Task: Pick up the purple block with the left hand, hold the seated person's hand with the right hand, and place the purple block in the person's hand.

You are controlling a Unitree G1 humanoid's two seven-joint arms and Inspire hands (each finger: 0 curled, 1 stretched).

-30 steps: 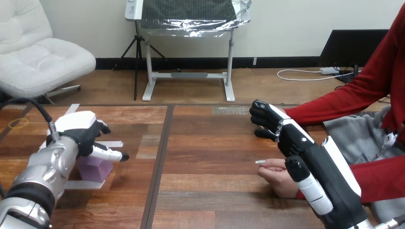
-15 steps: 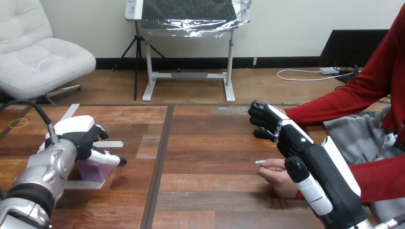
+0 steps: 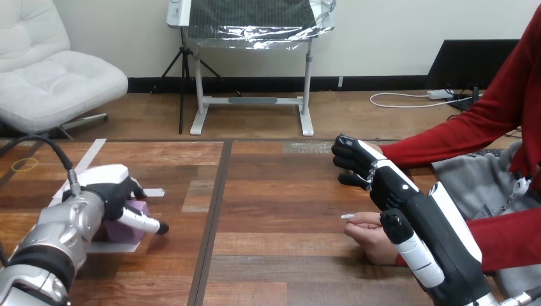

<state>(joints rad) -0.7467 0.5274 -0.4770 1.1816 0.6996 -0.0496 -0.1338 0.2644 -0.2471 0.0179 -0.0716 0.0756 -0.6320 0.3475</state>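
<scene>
Left robot hand: I saw the left robot hand (image 3: 105,191) low at the left end of the worktop (image 3: 274,191), its white back facing up and its silver forearm coming in from the bottom left corner.
Left grasp: its fingers were bent down over the far top edge of the purple block (image 3: 120,231), and its thumb lay across the block's near face with the tip sticking out past the block's right side.
Purple block: it sat on the worktop under that palm, among strips of white tape (image 3: 154,192), with lavender showing above and below the thumb.
Right robot hand: the right robot hand (image 3: 389,188) was raised over the right half of the worktop, well apart from the block.
Right grasp: a red sleeve (image 3: 446,137) ended just behind it, and I could not tell whether it had hold of anything.
Person's hand: the person's hand (image 3: 369,231) rested on the worktop, just beside the right robot hand, on its left.
</scene>
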